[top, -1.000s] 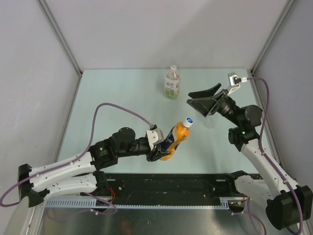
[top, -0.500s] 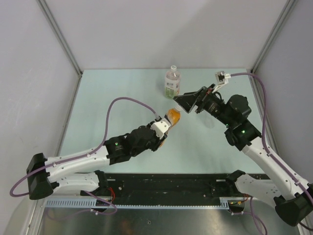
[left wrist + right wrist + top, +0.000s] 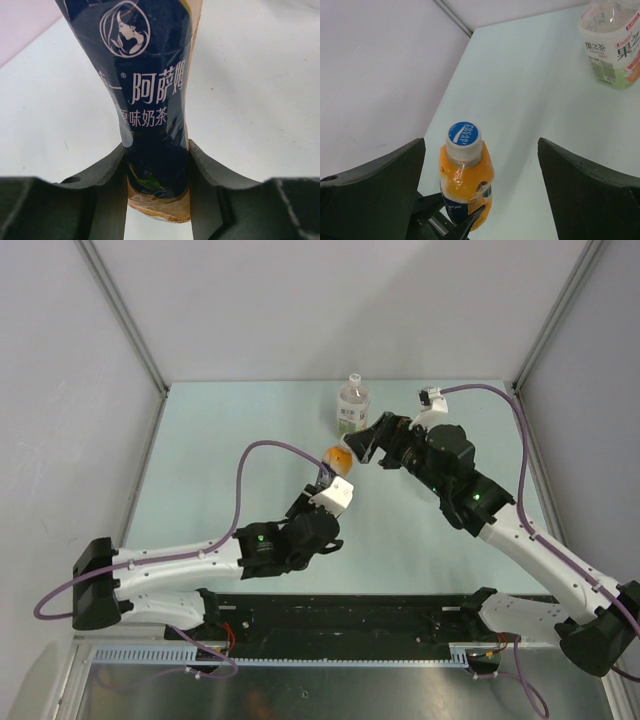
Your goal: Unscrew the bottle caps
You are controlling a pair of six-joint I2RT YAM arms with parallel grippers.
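Observation:
My left gripper (image 3: 157, 192) is shut on the lower body of an orange drink bottle (image 3: 150, 95) with a dark blue label and holds it off the table. The bottle (image 3: 338, 454) is between the two arms in the top view. Its blue-topped white cap (image 3: 463, 136) faces my right gripper (image 3: 479, 146), which is open wide, one jaw on each side of the cap and not touching it. In the top view my right gripper (image 3: 365, 443) covers the cap. A clear bottle (image 3: 351, 408) with a whitish cap (image 3: 353, 379) stands upright at the back.
The clear bottle (image 3: 615, 40) stands just behind my right gripper. The pale green table (image 3: 230, 460) has grey walls on the left, back and right. A black rail (image 3: 340, 615) runs along the near edge.
My left arm has carried the orange bottle away from the near edge, toward the back. My right gripper has swung left and down until its open jaws flank the cap.

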